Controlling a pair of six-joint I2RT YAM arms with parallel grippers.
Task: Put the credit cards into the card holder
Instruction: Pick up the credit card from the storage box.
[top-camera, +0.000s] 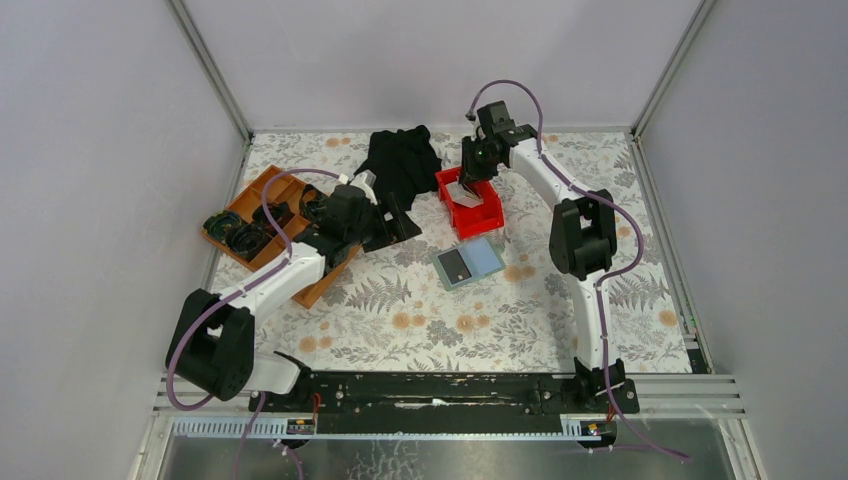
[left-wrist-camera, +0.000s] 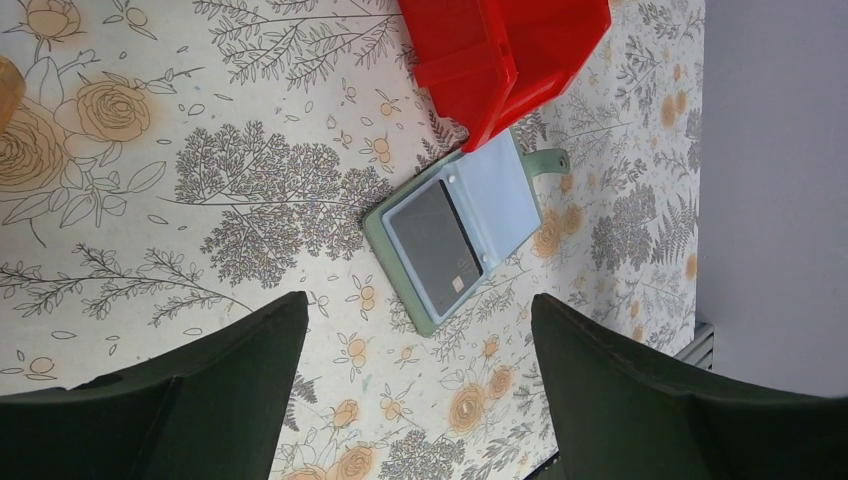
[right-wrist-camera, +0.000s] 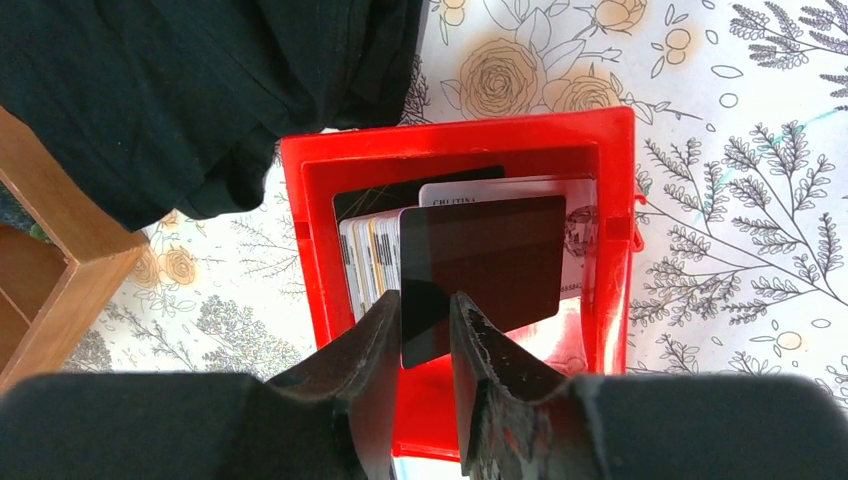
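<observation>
Briefly, what my screens hold, item by item.

Card holder (top-camera: 470, 263): grey-green and lying open flat on the floral table cover (top-camera: 400, 310), just in front of the red bin (top-camera: 490, 215). Only the left wrist view gives its detail. A stowed card (left-wrist-camera: 432, 232), dark with a small pale patch near one corner, sits in one half. The other half is pale and bare, and a snap tab (left-wrist-camera: 550, 160) juts from its edge.

Credit cards (right-wrist-camera: 362, 262): standing on edge inside the bin, legible only from the right wrist. A white card (right-wrist-camera: 500, 188) carries a short printed word beginning "CH"; I cannot read the rest. A dark card (right-wrist-camera: 490, 260) with no markings leans in front of it.

Right gripper (right-wrist-camera: 425, 312): the fingers are drawn narrow on either side of the dark card's lower corner. I cannot tell whether they pinch it. From overhead it hangs over the bin.

Left gripper (left-wrist-camera: 415, 308): jaws spread wide with nothing between them, poised above the table near the holder.

From overhead: a black cloth (top-camera: 400, 160) lies behind the bin, and an orange tray (top-camera: 272, 188) sits at the left.
</observation>
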